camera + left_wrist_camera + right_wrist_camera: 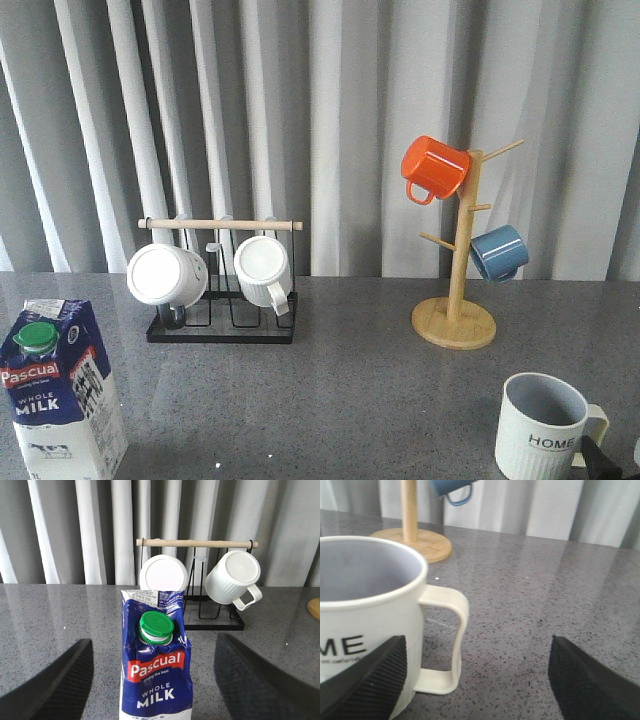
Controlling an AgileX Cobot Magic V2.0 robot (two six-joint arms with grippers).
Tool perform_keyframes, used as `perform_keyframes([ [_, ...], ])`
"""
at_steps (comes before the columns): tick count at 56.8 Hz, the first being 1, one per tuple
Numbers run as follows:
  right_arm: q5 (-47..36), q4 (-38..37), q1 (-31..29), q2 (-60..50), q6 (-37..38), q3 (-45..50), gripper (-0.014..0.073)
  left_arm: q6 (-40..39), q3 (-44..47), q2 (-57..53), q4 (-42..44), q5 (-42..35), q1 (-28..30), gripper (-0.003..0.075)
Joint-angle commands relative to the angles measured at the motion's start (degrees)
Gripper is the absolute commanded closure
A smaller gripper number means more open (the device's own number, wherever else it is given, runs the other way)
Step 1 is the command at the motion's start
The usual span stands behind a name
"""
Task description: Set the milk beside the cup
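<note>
Blue-and-white, the tall gable-top milk carton (62,392) with its green round cap (156,626) stands upright at the near left of the speckled grey stone table (340,390), its long axis vertical. In the left wrist view it sits squarely between the two dark ribbed fingers (50,685) of the left gripper (159,680), which are spread wide on either side and not touching the slightly creased cardboard; so the left arm is the nearer one, and a straight close on the carton's flat sides looks like the coming move. Behind it a black wire rack with a pale wooden rail (221,280) holds two white mugs (167,274), both smooth. Further right stands a light wooden mug tree (455,300) bearing a glossy orange mug (433,167) and a blue mug (498,252). At the near right is the white smooth-sided cup with grey inside and black "HOME" lettering (545,425), upright, its squarish handle turned right. It stands well apart from the carton, so the whole carry across is still to be made. The right gripper (475,680) hangs just by that cup, fingers (367,680) parted and holding nothing.
</note>
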Motion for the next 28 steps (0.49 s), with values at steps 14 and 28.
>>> perform_keyframes([
  [14, -3.56, 1.74, -0.47, -0.47, -0.35, -2.8, 0.0034, -0.46, -1.97, -0.08, -0.43, -4.03, -0.33, 0.0235],
  [28, -3.28, 1.74, -0.9, 2.18, -0.31, -4.83, 0.0034, -0.46, -1.97, -0.08, -0.43, -4.03, -0.33, 0.0235],
])
